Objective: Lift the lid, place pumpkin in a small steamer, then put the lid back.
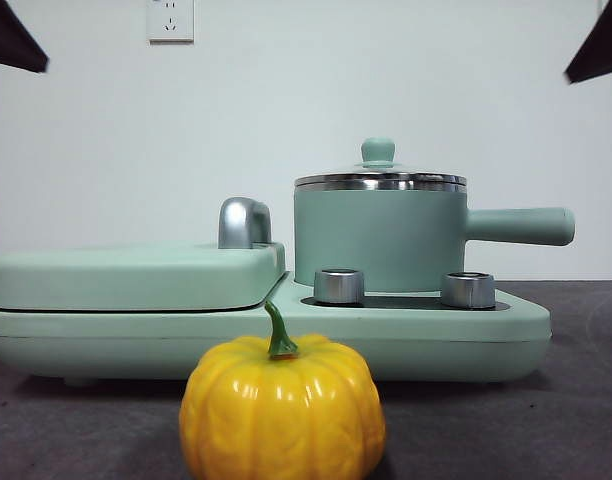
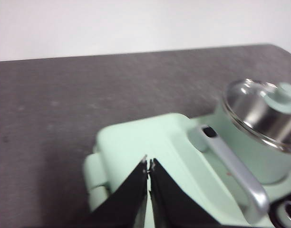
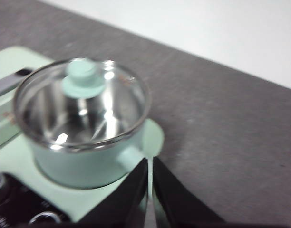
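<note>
Pumpkin [image 1: 282, 410] sits nearest the front camera, on the dark table ahead of the appliance base [image 1: 266, 335], untouched. Behind it the small steamer [image 1: 378, 238] stands on the base's right side, handle pointing right, with the lid [image 1: 379, 178] seated on its rim.

Left gripper [image 2: 148, 164] hovers above the hinged grill cover [image 2: 136, 142], jaws pressed together, empty. Right gripper [image 3: 150, 161] hangs beside the steamer near its handle, jaws likewise closed, empty.

Judgement: nothing started; lid-lifting comes first. Next move calls for one gripper to part its jaws and descend over the knob [image 3: 82, 74].

No brand or readable writing visible.
</note>
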`<move>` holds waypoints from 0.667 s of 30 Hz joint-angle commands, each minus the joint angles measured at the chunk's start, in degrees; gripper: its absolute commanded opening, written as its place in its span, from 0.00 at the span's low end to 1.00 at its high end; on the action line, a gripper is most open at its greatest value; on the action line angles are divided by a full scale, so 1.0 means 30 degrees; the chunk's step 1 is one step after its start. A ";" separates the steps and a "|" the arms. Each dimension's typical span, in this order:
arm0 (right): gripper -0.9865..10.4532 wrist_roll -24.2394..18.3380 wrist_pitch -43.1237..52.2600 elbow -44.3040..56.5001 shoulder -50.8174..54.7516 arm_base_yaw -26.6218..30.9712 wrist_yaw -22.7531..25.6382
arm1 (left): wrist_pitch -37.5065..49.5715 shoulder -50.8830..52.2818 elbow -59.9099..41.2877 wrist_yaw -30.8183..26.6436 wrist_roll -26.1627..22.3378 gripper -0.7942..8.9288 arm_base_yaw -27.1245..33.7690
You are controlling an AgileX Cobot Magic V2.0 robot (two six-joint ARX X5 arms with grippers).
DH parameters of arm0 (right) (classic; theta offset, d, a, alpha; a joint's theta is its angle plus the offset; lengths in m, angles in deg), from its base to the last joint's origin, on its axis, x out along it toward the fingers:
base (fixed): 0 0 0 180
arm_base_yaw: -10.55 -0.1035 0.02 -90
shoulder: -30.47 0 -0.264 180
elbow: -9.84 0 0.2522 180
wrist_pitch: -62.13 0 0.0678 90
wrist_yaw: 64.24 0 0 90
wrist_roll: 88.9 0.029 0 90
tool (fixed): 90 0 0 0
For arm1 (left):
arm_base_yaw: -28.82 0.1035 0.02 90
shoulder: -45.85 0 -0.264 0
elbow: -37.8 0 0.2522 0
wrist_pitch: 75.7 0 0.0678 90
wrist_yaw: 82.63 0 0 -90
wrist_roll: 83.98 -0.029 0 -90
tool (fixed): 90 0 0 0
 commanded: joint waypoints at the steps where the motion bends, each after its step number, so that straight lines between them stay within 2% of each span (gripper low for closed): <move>1: 0.10 -0.0444 0.0160 -0.0372 -0.0634 -0.0947 -0.0073 | 0.0226 -0.0270 0.0423 0.0095 -0.0590 0.09 -0.0699; 6: 0.10 -0.0882 0.0160 -0.0372 -0.1486 -0.2659 -0.0051 | 0.0219 -0.0576 0.0423 0.0095 -0.1005 0.09 -0.2033; 13: 0.12 -0.0933 0.0197 -0.0372 -0.2040 -0.4350 -0.0051 | 0.0189 -0.0867 0.0423 0.0095 -0.3745 0.10 -0.3891; 14: 0.18 -0.0933 0.0197 -0.0372 -0.2040 -0.4466 -0.0029 | 0.0226 -0.0867 0.0423 0.0095 -0.4087 0.13 -0.4051; 17: 0.37 -0.0918 0.0197 -0.0372 -0.2040 -0.4554 0.0051 | 0.0561 -0.0860 0.0423 0.0087 -0.4510 0.33 -0.4379; 20: 0.39 -0.0896 0.0313 -0.0372 -0.2033 -0.4554 0.0073 | 0.1086 -0.0860 0.0423 0.0087 -0.4401 0.39 -0.4444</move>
